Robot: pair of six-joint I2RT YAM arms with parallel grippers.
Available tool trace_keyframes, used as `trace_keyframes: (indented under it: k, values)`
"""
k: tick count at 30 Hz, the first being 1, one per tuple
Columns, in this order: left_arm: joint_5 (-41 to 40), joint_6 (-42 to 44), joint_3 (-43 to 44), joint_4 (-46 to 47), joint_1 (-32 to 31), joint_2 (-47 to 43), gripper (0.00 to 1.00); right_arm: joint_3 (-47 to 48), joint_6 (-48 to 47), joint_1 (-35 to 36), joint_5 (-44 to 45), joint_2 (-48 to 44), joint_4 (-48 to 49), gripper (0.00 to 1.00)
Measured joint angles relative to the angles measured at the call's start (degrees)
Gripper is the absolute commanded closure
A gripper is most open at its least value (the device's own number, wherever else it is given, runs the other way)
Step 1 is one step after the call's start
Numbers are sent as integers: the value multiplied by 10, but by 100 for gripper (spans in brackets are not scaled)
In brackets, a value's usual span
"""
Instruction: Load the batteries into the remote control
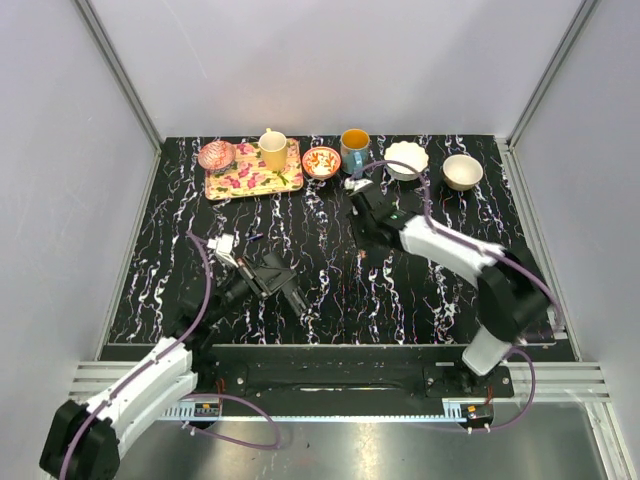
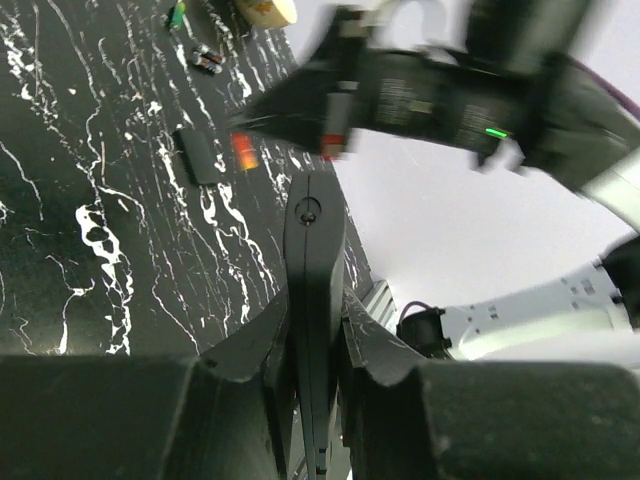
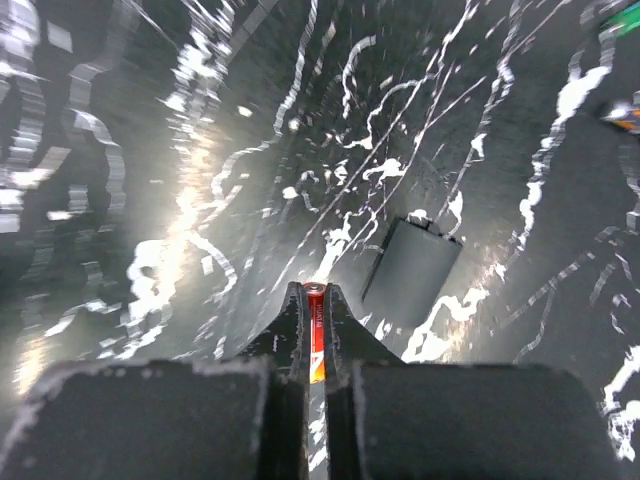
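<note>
My left gripper (image 1: 262, 283) is shut on the remote control (image 1: 288, 285), a slim black bar held edge-on between the fingers in the left wrist view (image 2: 313, 260). My right gripper (image 1: 363, 222) is shut on a red battery (image 3: 316, 340), pinched lengthwise between its fingertips. It hovers just above the table, beyond the remote. In the left wrist view the right gripper (image 2: 300, 125) is blurred, with the red battery (image 2: 243, 150) at its tip. A flat dark battery cover (image 3: 412, 270) lies on the table next to the right gripper; it also shows in the left wrist view (image 2: 198, 155).
Another small battery (image 2: 207, 62) lies farther back on the black marbled table (image 1: 450, 300). Along the far edge stand a floral tray (image 1: 240, 180) with a yellow cup (image 1: 272, 150), a pink dish (image 1: 216, 155), a red bowl (image 1: 321, 161), a blue mug (image 1: 354, 148) and two white bowls (image 1: 406, 159).
</note>
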Motion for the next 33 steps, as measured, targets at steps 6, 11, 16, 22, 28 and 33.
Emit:
trace_keyframes:
  k: [6,11,16,22,28,33]
  values:
    - [-5,-5,55,46,-17,141,100,-66,64,55,34,-248,43,100]
    - [-14,-21,110,114,-25,239,100,-129,94,101,44,-374,79,100]
    - [-20,-56,144,189,-36,338,100,-179,115,123,49,-421,88,100]
    - [-23,-81,167,238,-54,402,100,-194,121,166,56,-441,127,100]
    - [-22,-101,173,285,-62,433,100,-194,119,200,57,-426,166,100]
    - [-19,-122,173,335,-63,460,100,-196,111,218,61,-397,191,100]
